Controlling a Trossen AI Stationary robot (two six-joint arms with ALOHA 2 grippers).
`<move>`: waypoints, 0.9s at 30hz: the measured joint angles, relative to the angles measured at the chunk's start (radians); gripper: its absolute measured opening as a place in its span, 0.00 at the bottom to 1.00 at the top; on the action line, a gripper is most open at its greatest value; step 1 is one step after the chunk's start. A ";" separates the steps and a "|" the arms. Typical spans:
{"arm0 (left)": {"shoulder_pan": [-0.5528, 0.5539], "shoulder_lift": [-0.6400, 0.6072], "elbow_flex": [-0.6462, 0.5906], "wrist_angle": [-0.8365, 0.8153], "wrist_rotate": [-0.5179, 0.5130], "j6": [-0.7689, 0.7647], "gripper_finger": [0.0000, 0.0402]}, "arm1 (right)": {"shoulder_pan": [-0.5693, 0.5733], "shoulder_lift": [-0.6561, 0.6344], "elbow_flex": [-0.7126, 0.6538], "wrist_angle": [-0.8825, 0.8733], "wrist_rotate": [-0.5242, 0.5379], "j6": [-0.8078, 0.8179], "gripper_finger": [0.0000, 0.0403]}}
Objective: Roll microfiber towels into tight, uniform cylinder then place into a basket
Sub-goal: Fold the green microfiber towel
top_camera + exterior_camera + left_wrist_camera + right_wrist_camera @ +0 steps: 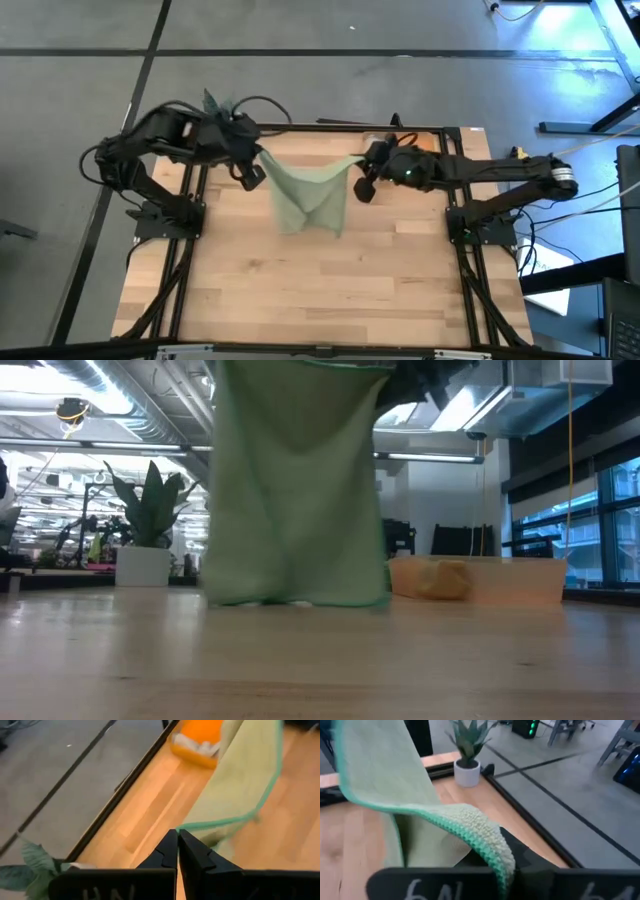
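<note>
Wooden table (320, 290) is filling the middle and lower part of the high view, with floor around it. Green towel (312, 192) is hanging upper centre in the high view, stretched between the two grippers; its top edge is running left-right, its body is dropping down, and the lower edge is touching the table in the low view (295, 490). Left gripper (252, 176) is sitting at the towel's upper left corner, fingers pressed together and pinching the towel edge. Right gripper (362, 186) is sitting at the upper right corner, fingers closed on the towel's darker green hem, which is draping over them in the right wrist view (470, 832). Orange basket (478, 580) is sitting on the table right of the towel in the low view, something pale inside. White plant pot (142, 566) is standing at left, behind the towel.
</note>
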 joint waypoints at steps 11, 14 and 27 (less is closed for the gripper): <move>0.089 -0.001 -0.102 0.014 -0.372 -0.095 0.00 | -0.090 -0.056 0.000 -0.043 -0.056 -0.070 0.00; 0.122 -0.002 -0.102 0.023 -0.324 -0.007 0.00 | -0.115 -0.056 0.000 -0.041 -0.076 -0.080 0.00; 0.160 -0.001 -0.103 0.024 0.120 0.192 0.00 | -0.172 -0.055 0.019 -0.057 -0.123 -0.108 0.01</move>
